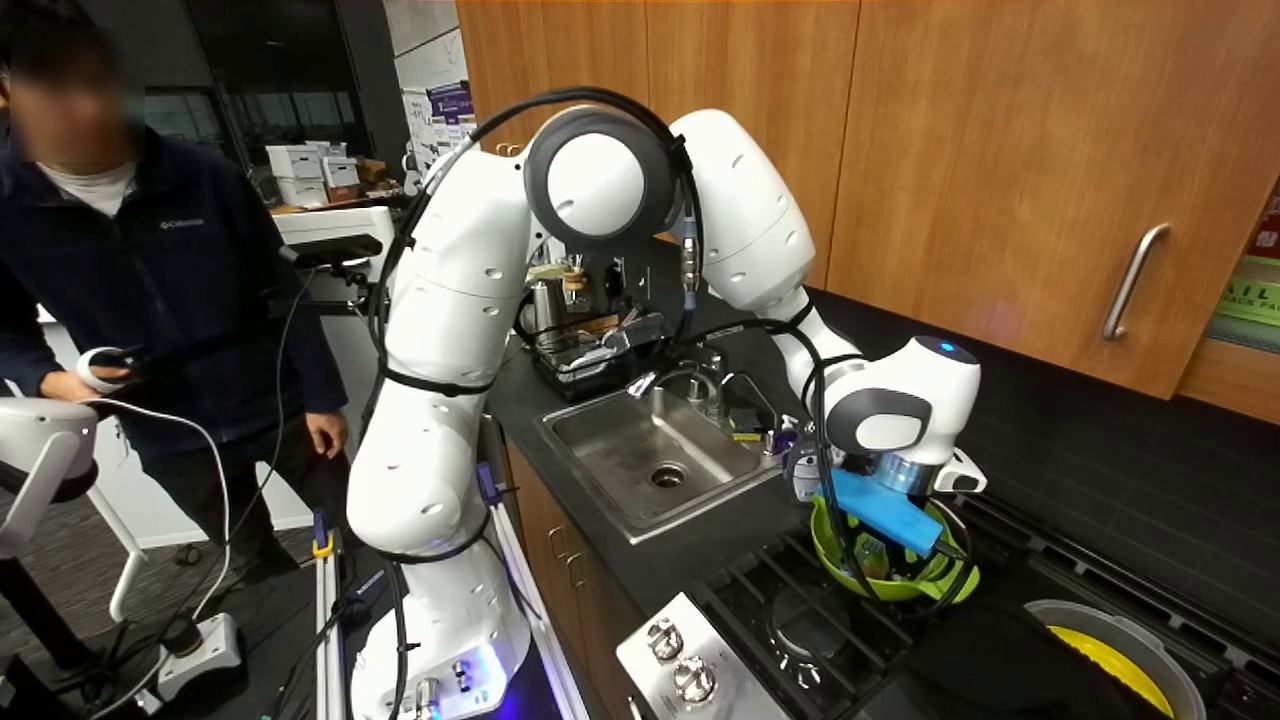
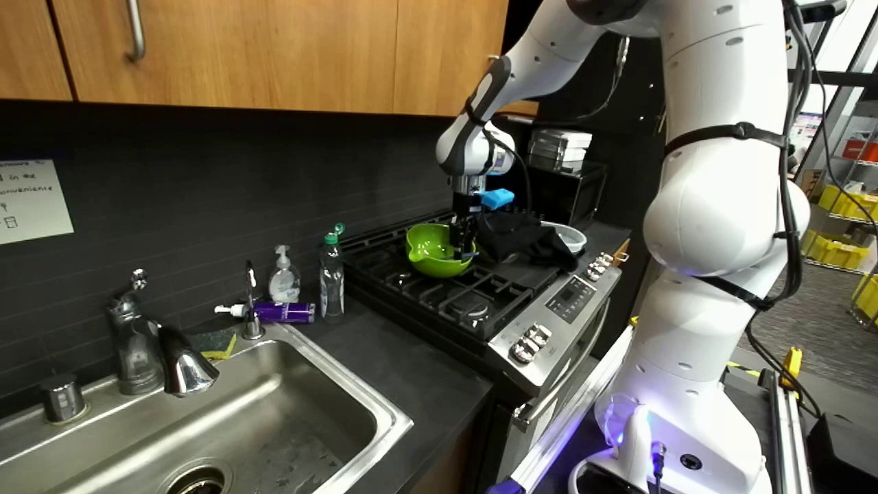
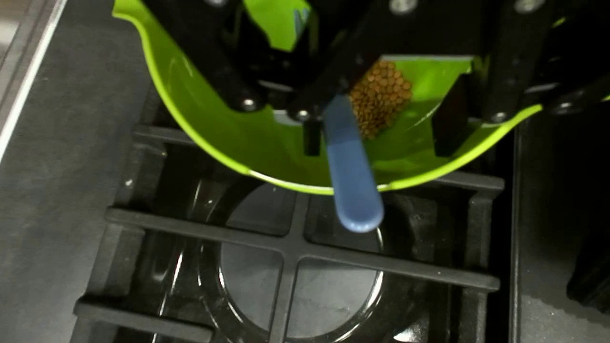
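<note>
Well, blue utensil handle (image 3: 355,176) | long axis slanting out of green spouted bowl (image 3: 267,147), rounded end toward burner (image 3: 331,300) | gripper (image 3: 381,131), jaws apart, handle between them

- The gripper (image 2: 461,247) hangs down inside the green bowl (image 2: 426,245), blue handle (image 2: 469,256) at the rim!
- Bowl sits on the stove (image 2: 559,302), black cloth (image 2: 540,243) just beside!
- By the sink (image 2: 391,416), a purple bottle (image 2: 285,313) lies flat!

Bowl (image 3: 271,147) around the gripper (image 3: 381,136) looks glossy, smooth plastic. Handle (image 3: 352,171) between the jaws: smooth plastic, soft sheen. Stove grate (image 3: 294,243) below gripper: matt metal.
</note>
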`<state>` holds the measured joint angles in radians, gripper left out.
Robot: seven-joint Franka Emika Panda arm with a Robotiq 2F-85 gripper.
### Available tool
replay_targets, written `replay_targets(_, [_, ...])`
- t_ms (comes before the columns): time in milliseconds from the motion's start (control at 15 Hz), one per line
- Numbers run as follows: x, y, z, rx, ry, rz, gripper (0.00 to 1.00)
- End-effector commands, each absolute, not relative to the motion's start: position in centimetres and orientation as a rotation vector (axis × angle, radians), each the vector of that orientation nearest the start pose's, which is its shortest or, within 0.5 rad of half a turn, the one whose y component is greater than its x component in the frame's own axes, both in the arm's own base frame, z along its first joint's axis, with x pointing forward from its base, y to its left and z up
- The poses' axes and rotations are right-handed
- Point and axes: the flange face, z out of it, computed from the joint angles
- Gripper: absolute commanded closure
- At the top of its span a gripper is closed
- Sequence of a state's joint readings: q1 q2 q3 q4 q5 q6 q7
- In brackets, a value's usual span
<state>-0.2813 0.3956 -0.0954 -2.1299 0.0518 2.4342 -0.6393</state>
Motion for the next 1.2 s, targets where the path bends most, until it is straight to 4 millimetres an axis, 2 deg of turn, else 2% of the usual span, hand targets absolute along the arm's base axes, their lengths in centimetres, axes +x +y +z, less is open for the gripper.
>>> replay_targets(0, [52.46, -21.01, 22.23, -3.091, -0.353, 0.139, 0.47])
replay_targets(67, [52.46, -20.97, 22.25, -3.092, -0.353, 0.142, 0.28])
replay_targets(333, [52.47, -20.84, 22.44, -3.092, -0.355, 0.141, 0.07])
replay_targets(400, [52.48, -20.83, 22.49, -3.093, -0.356, 0.138, 0.51])
replay_targets(467, [52.47, -20.83, 22.56, -3.094, -0.356, 0.137, 0.47])
replay_targets(600, [52.47, -20.84, 22.75, -3.096, -0.356, 0.134, 0.53])
replay_targets(1000, [52.51, -20.89, 23.06, -3.101, -0.358, 0.13, 0.99])
replay_targets(1133, [52.51, -20.9, 23.15, -3.103, -0.36, 0.13, 1.0])
